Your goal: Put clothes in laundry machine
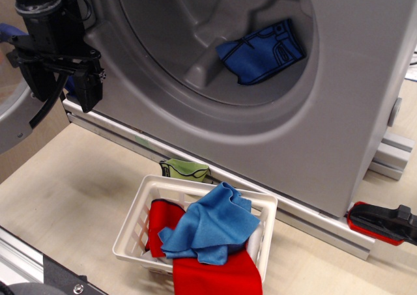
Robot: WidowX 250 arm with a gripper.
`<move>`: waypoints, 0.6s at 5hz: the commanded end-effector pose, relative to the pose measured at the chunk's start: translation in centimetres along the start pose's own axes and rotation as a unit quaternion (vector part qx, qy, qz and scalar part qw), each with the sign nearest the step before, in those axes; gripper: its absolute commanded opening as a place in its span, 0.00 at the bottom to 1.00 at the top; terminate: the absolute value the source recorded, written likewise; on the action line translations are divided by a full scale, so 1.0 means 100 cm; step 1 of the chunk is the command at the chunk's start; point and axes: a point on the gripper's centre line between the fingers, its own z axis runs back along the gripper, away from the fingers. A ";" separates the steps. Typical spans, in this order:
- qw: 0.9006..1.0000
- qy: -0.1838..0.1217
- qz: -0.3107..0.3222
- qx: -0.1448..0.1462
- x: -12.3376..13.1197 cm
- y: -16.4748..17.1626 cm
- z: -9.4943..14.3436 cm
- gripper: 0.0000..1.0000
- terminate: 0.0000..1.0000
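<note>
While the gripper [81, 90] hangs upper left, jaws open, we list: blue cloth [210, 224] atop red cloth [215, 273] in basket [133, 224]; dark-blue piece [262, 51] inside laundry machine [352, 99]. We should pinch the blue cloth's raised fold.

Matt grey moulded plastic laundry machine [352, 99]; soft matt blue cloth [212, 226] over red cloth [215, 275], at 6 o'clock; glossy white slatted plastic basket [133, 226]; pale smooth wood-look table [71, 178].

Blue cloth [210, 227] atop red cloth [215, 274] in basket [133, 223]
</note>
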 end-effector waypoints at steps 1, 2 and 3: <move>1.000 0.000 0.000 0.000 0.000 0.000 0.000 1.00 0.00; 0.998 -0.002 -0.066 -0.024 -0.019 -0.032 -0.002 1.00 0.00; 0.993 -0.006 -0.101 -0.053 -0.031 -0.061 0.002 1.00 0.00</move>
